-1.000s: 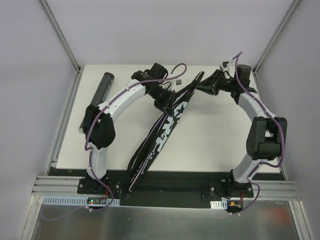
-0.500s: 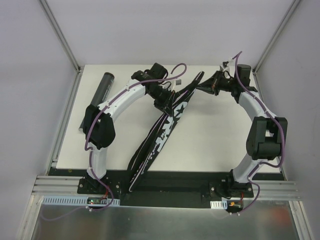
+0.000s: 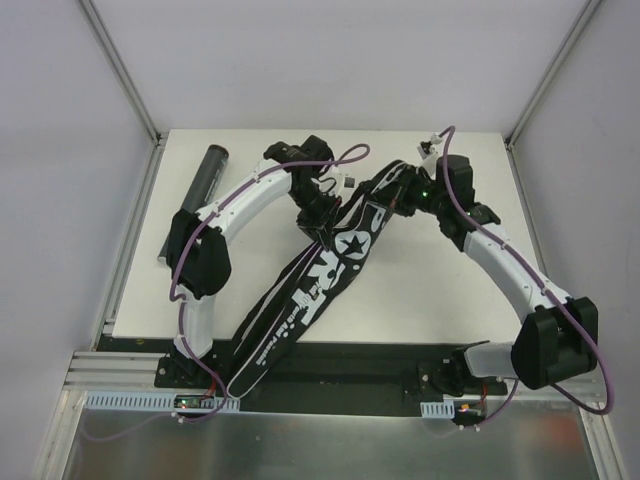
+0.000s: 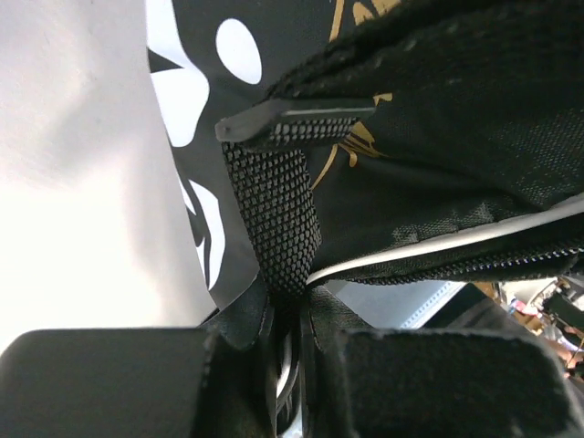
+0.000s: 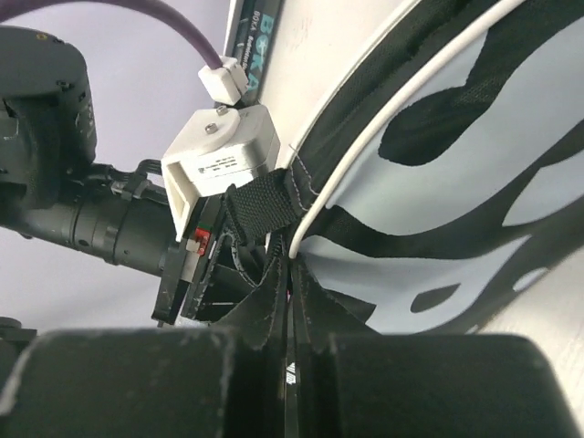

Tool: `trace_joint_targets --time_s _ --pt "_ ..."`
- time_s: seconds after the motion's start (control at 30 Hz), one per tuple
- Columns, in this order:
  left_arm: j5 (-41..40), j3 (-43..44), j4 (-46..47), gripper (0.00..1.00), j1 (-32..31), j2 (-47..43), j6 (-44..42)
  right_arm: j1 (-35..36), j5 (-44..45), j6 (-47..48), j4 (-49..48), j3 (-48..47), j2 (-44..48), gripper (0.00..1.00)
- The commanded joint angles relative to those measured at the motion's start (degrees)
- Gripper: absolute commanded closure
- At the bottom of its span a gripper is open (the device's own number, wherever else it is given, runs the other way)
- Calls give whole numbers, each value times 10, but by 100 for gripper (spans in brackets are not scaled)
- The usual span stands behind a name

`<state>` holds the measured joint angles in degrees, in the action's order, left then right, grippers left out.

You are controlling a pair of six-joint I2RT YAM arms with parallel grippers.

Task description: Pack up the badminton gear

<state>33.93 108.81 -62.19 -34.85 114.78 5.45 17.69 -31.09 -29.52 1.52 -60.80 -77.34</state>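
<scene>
- Left wrist view: the left gripper is pinched tight on a black webbing strap. The strap is sewn to the black bag and runs down between the closed fingers.
- Right wrist view: the right gripper is clamped on a fold of the same bag's edge, touching its white piping.
- Likely reason: two grips near one end keep the limp cloth lifted and taut, probably so its opening can be worked. Zip teeth show at 4 o'clock in the left wrist view. I cannot tell whether the zip is closed.
- Top external view: the right gripper holds the bag's far end at 1 o'clock from the centre of the table. The left gripper grips it at 8 o'clock from the right one.
- From there the bag stretches towards 7 o'clock. Its lettered face is up and its tail hangs past the table's near edge.
- The black tube lies at 10 o'clock on the table, partly behind the left arm and well apart from the bag. It is not yet packed.
- The small grey block at 12 o'clock is part of the left gripper's wrist camera.
- Count: two grippers, both holding one bag; one tube. No rackets and no shuttlecocks are visible; they may be inside the bag, but that cannot be confirmed.
</scene>
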Motion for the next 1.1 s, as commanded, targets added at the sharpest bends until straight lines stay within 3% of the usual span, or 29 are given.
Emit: trace_joint_targets --time_s 0.0,0.13,0.23,0.4,0.6,0.7,0.77,0.87,1.0,1.07 --pt "5 35 108 100 -1 -25 10 39 -38 39 136 22 30 100" --pt "-31 21 109 100 -3 -46 12 18 68 265 405 -174 -30 100" --pt "-74 18 109 100 -7 -61 12 20 150 326 464 -252 -59 100" --pt "-132 46 108 100 -11 -64 4 25 233 382 480 -315 -97 100" --pt "-173 90 108 100 -27 -40 -19 94 343 444 493 -331 -114 100" --pt "-147 109 107 100 -27 -18 -12 135 328 416 486 -311 -101 100" --pt "-140 116 108 100 -28 -11 -9 160 257 369 462 -288 -80 100" --pt "-136 120 109 100 -29 -4 -10 189 227 312 405 -235 -61 100" --pt "-123 112 108 100 -33 -15 -21 98 207 315 404 -224 -50 100" --pt "-126 82 110 100 -35 -28 -26 38 219 354 428 -264 -54 100"
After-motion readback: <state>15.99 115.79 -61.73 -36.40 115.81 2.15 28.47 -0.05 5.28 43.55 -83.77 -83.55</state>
